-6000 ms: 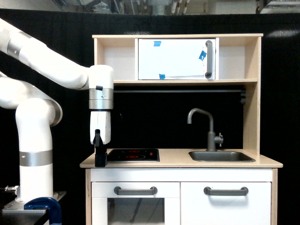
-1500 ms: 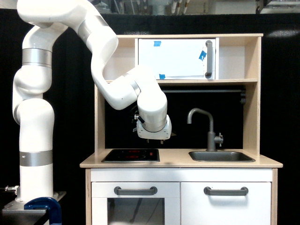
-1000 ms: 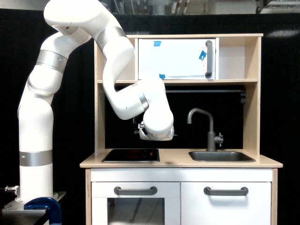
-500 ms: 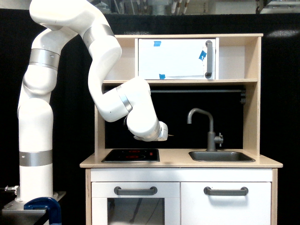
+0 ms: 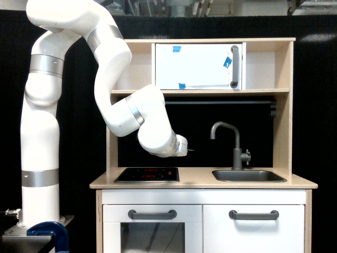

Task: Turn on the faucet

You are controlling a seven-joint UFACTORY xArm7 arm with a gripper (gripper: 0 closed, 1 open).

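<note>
**Toy kitchen, one arm raised over the hob**

Item 1. Slim dark grey metal-look faucet point(image 5: 232, 145): tall upright pipe with bent-over spout and a small side knob on the exterior view's right of its base. It stands upright at the back edge of the dark grey rectangular sink basin point(image 5: 249, 176); the spout points toward the exterior view's left.

Item 2. White jointed robot arm point(image 5: 129, 108) with silver bands: it arches down from above and ends well apart from the faucet, on the faucet's left in the exterior view, at about the height of the pipe's lower half.

Item 3. Hand point(image 5: 184, 149): only a small tip shows against the black backdrop, facing the faucet; cannot tell how wide it stands. It touches nothing visible.

Item 4. Black glass hob point(image 5: 148, 174) with faint red rings: flush in the pale wooden tabletop point(image 5: 197, 182), left of the faucet in the exterior view, beneath the hand.

Item 5. White cupboard door point(image 5: 198, 66) with blue tape pieces: above the faucet.
</note>
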